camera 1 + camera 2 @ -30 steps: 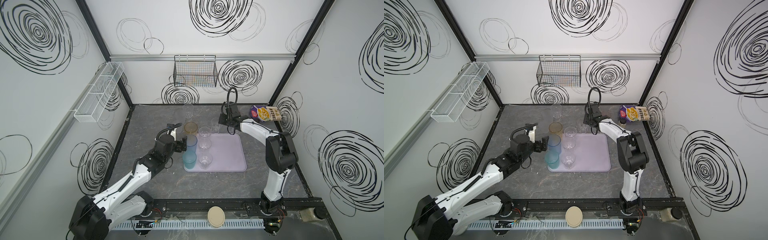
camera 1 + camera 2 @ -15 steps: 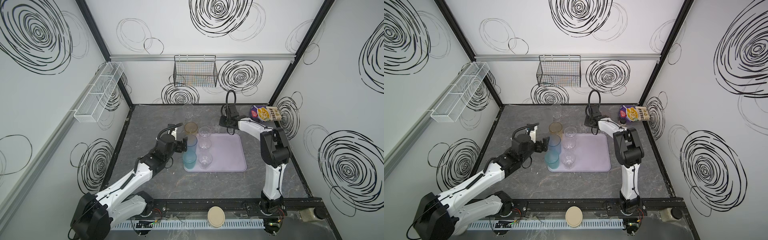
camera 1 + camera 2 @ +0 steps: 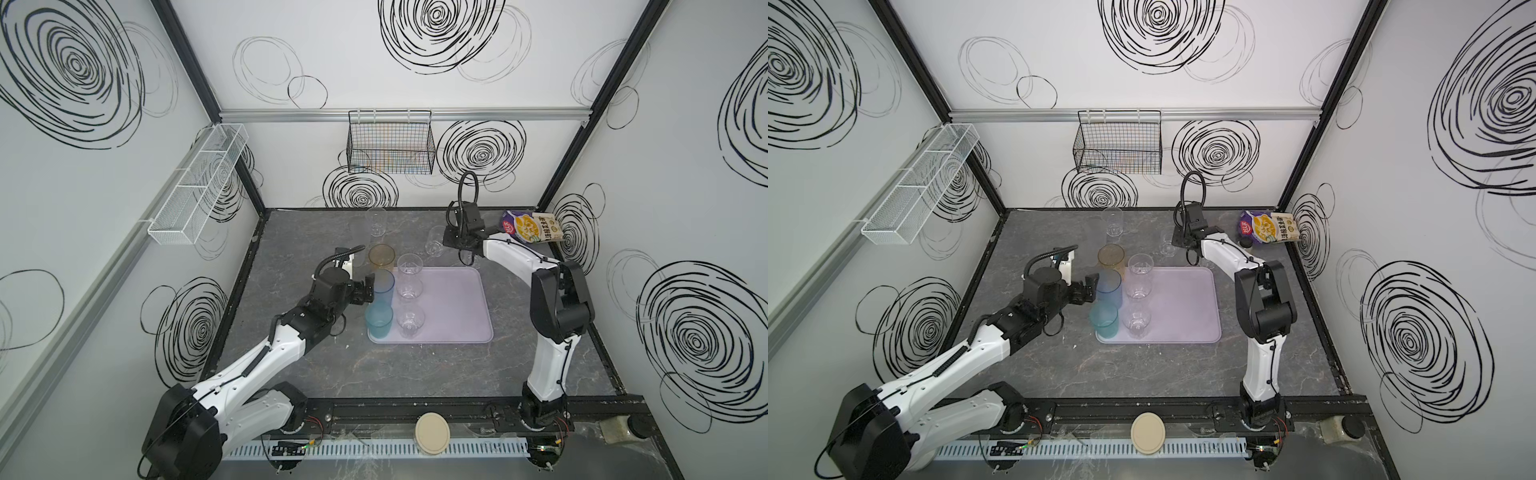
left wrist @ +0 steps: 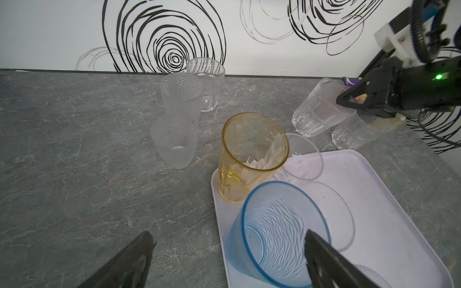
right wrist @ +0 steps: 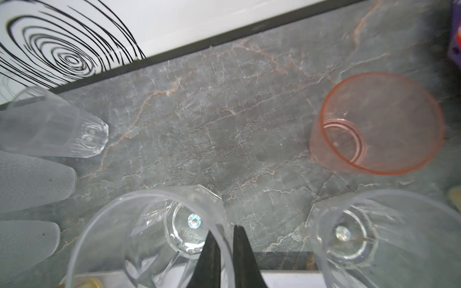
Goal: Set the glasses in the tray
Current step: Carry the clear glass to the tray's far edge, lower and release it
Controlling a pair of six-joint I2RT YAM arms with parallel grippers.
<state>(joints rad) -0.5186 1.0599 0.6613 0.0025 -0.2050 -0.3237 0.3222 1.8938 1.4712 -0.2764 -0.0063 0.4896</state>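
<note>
The pale lilac tray point(image 3: 453, 307) point(image 3: 1183, 307) holds an amber glass point(image 3: 381, 258), a tall blue glass point(image 3: 383, 286), a teal glass point(image 3: 379, 320) and three clear glasses point(image 3: 409, 286). My left gripper point(image 3: 368, 289) point(image 4: 227, 237) stands open at the tall blue glass point(image 4: 274, 229), gripping nothing. Behind the tray, my right gripper point(image 3: 446, 241) point(image 5: 224, 232) is shut on the rim of a clear glass point(image 5: 154, 237) point(image 3: 434, 241). A second clear glass point(image 5: 374, 237) and a pink glass point(image 5: 376, 124) stand close by. Frosted glasses point(image 4: 179, 109) and another clear glass point(image 3: 376, 222) stand at the back.
A snack bag point(image 3: 534, 226) leans in the back right corner. A black wire basket point(image 3: 390, 145) hangs on the back wall and a white mesh shelf point(image 3: 199, 183) on the left wall. A cream round lid point(image 3: 432, 430) lies at the front rail.
My right gripper has closed onto the clear glass's rim, and that arm's elbow has shifted a little. The left arm has hardly moved and stays open.
</note>
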